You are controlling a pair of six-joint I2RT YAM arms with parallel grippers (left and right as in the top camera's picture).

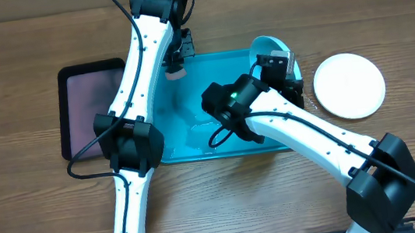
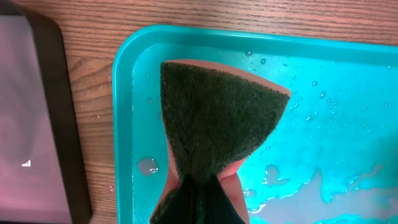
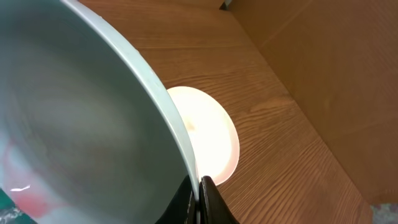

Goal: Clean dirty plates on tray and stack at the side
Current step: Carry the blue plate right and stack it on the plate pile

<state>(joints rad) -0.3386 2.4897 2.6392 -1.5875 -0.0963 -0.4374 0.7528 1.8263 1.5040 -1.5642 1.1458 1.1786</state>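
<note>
Bowl (image 3: 81, 124), light blue, rim pinched in right jaws, seemingly tilted above tray (image 1: 179, 112), left jaws clamping sponge (image 2: 217, 118)

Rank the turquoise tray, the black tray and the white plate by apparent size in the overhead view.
1. turquoise tray
2. black tray
3. white plate
Both trays are partly covered; the order is clear.
</note>
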